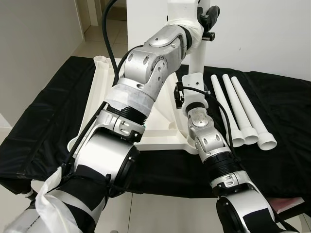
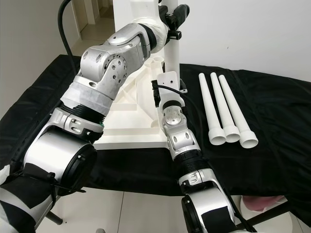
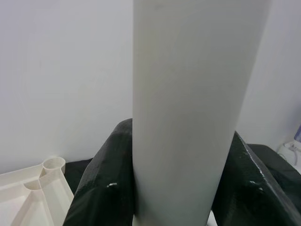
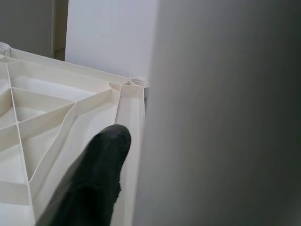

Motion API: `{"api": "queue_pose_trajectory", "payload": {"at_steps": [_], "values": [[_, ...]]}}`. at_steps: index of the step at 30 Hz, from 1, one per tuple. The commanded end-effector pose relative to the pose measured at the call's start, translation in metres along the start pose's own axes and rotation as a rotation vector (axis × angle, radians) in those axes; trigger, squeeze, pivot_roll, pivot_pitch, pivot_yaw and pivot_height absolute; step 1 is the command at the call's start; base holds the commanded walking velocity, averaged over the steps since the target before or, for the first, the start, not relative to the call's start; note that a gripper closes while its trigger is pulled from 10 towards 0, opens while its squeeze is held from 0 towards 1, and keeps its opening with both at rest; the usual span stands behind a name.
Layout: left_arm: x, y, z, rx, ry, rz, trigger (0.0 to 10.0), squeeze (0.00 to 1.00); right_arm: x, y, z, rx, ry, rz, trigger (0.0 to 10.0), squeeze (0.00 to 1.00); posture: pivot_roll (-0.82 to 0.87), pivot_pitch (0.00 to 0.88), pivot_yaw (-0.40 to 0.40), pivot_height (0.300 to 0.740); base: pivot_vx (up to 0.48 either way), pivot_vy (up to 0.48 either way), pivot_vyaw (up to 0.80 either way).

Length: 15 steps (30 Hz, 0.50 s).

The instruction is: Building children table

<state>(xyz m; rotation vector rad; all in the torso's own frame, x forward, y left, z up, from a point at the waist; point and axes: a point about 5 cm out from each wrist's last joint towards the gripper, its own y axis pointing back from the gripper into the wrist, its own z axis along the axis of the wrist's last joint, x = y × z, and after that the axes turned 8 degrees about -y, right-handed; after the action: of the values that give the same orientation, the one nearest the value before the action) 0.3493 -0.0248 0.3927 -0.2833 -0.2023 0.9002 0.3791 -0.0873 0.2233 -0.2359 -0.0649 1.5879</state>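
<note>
The white plastic tabletop (image 1: 163, 137) lies upside down on a black-covered table (image 1: 43, 121), its ribbed underside (image 4: 51, 108) facing up. One white table leg (image 1: 196, 56) stands upright at the tabletop's near right corner. My left gripper (image 1: 210, 19) is shut on this leg high up, and its black fingers (image 3: 101, 188) press on both sides of the leg (image 3: 188, 108). My right gripper (image 2: 166, 77) is low beside the same leg (image 4: 225, 113), near its base, and its wrist mount covers it in the eye views.
Three spare white legs (image 1: 240, 109) lie side by side on the black cloth to the right of the tabletop. A white wall rises right behind the table. Tiled floor runs along the table's near edge, with a pink object (image 1: 287, 204) at the lower right.
</note>
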Motion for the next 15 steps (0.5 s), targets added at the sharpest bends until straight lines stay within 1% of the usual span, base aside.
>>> {"api": "queue_pose_trajectory", "payload": {"at_steps": [1, 9, 12, 13, 14, 15], "values": [[-0.0146, -0.0015, 0.0012, -0.017, 0.022, -0.075, 10.0, 0.00, 0.0048, 0.0014, 0.0038, -0.014, -0.007, 0.019, 0.0, 0.00, 0.03, 0.033, 0.009, 0.740, 0.000, 0.000, 0.00], [-0.0144, -0.0014, 0.0011, -0.017, 0.020, -0.074, 10.0, 0.00, 0.0025, 0.0028, 0.0042, -0.026, -0.009, 0.008, 0.0, 0.00, 0.03, 0.031, 0.013, 0.740, 0.000, 0.000, 0.00], [-0.0146, -0.0018, -0.0003, -0.006, 0.014, -0.077, 10.0, 0.00, 0.0001, 0.0056, 0.0044, -0.045, -0.005, -0.004, 0.0, 0.00, 0.03, 0.035, 0.015, 0.740, 0.000, 0.000, 0.00], [-0.0161, -0.0017, -0.0004, -0.010, -0.003, -0.089, 10.0, 0.00, -0.0009, 0.0065, 0.0032, -0.036, -0.029, -0.007, 0.0, 0.00, 0.03, 0.036, 0.018, 0.740, 0.000, 0.000, 0.00], [-0.0179, -0.0015, -0.0006, -0.013, -0.012, -0.103, 10.0, 0.00, -0.0027, 0.0066, 0.0026, -0.031, -0.029, -0.020, 1.0, 0.00, 0.03, 0.037, 0.019, 0.740, 0.000, 0.000, 0.00], [-0.0196, -0.0012, -0.0005, -0.017, -0.016, -0.117, 10.0, 0.00, -0.0039, 0.0064, 0.0023, -0.027, -0.028, -0.028, 1.0, 0.00, 0.03, 0.037, 0.019, 0.740, 0.000, 0.000, 0.00]]}}
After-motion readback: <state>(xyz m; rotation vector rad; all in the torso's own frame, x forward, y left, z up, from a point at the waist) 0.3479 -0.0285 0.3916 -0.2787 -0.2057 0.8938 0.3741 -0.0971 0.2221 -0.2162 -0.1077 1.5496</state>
